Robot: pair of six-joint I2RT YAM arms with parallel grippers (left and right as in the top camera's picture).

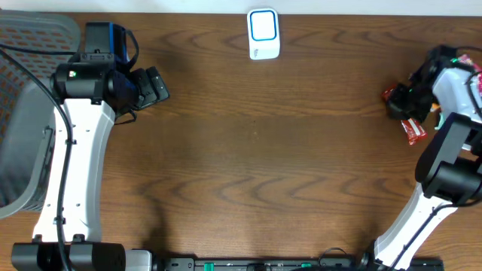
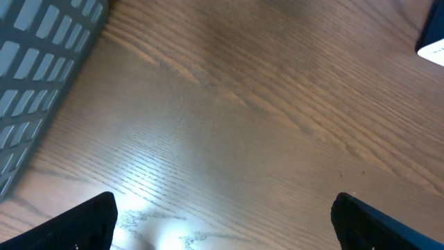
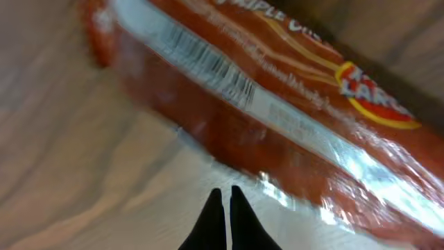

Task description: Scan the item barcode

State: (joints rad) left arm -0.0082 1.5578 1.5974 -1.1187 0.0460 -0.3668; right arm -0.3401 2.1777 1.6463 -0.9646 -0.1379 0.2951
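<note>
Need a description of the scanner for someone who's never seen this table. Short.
On the wooden table, go to the far edge, at the top of the overhead view, near its middle. The scanner is the small white box with a blue-framed face, standing alone there; the red packets lie far right and the grey basket far left.

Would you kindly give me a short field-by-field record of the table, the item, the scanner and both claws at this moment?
surface: wooden table
device: white barcode scanner at the far edge, centre, nothing touching it
item: red snack package on the right side, by the right arm
label: barcode faces the right wrist camera
left arm: left claw open and empty, over bare wood beside the grey basket
right arm: right claw shut, tips at the wrapper's edge; grip unclear
</note>
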